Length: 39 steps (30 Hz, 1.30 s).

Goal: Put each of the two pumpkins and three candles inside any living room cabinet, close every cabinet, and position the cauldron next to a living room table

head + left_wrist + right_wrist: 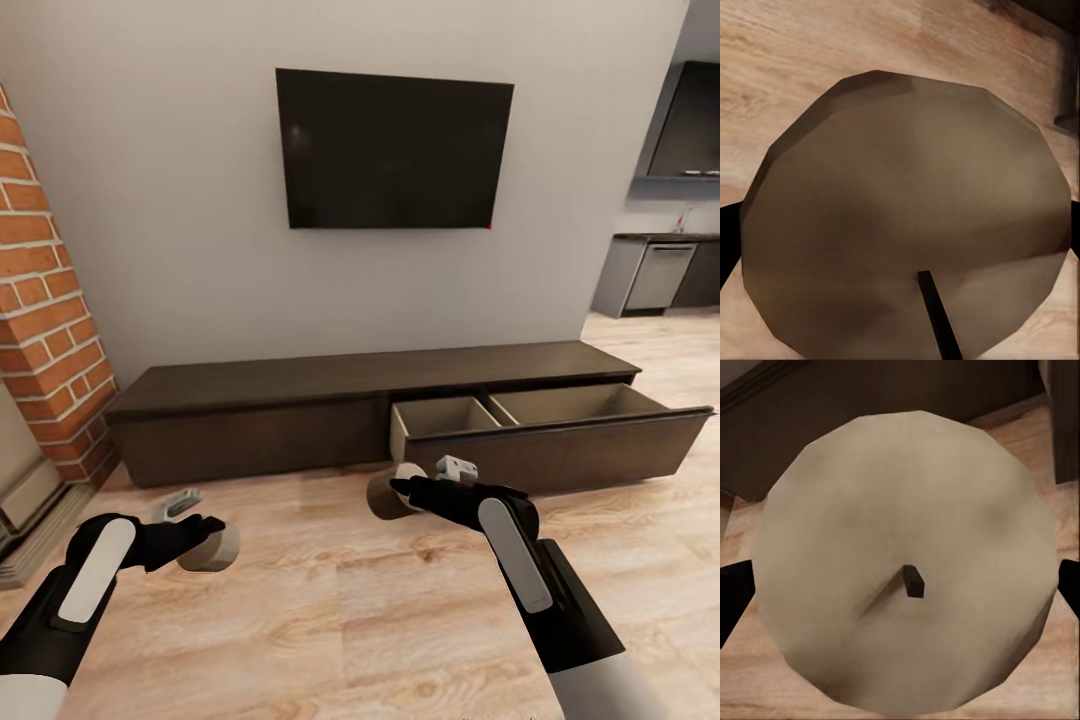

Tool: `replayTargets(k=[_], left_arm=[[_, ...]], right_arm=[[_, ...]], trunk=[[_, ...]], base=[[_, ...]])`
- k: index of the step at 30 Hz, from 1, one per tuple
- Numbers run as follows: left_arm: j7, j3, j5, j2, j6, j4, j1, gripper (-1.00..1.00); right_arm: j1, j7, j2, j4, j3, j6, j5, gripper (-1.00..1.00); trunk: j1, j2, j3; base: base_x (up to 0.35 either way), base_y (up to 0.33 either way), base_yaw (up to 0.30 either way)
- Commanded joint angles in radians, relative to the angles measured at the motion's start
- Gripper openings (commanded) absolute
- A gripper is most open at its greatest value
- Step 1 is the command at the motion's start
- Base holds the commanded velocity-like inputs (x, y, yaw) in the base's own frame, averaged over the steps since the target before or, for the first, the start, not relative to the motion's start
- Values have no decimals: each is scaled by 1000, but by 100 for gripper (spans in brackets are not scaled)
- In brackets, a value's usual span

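Right gripper (400, 490) clamped a candle (385, 492) w/ the open drawer (445, 415) just ahead; left gripper (205, 535) gripped another candle (212, 548), farther off.

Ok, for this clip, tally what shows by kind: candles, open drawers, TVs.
Candles: 2, one in the left gripper (candle) and one in the right gripper (candle)
Open drawers: 1, on the low cabinet, with two pale compartments (drawer)
TVs: 1, on the wall
Total: 4
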Motion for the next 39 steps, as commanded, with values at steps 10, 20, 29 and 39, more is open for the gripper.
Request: replayTargets(k=[10, 20, 29, 39], left_arm=[[9, 1, 11, 0, 3, -2, 0, -100], [9, 1, 11, -1, 3, -2, 0, -100], [9, -1, 11, -2, 3, -1, 0, -100], [9, 0, 10, -2, 3, -1, 0, -100]], right_arm=[[-1, -12, 0, -2, 2, 1, -14, -100], [-1, -12, 0, -2, 2, 1, -14, -100], [-1, -12, 0, 0, 2, 1, -14, -100], [-1, -12, 1, 2, 1, 0, -14, -100]], trunk=[[0, 0, 5], [0, 0, 11], [0, 0, 17], [0, 0, 23]], base=[[0, 0, -274], [0, 0, -274], [0, 0, -274], [0, 0, -274]])
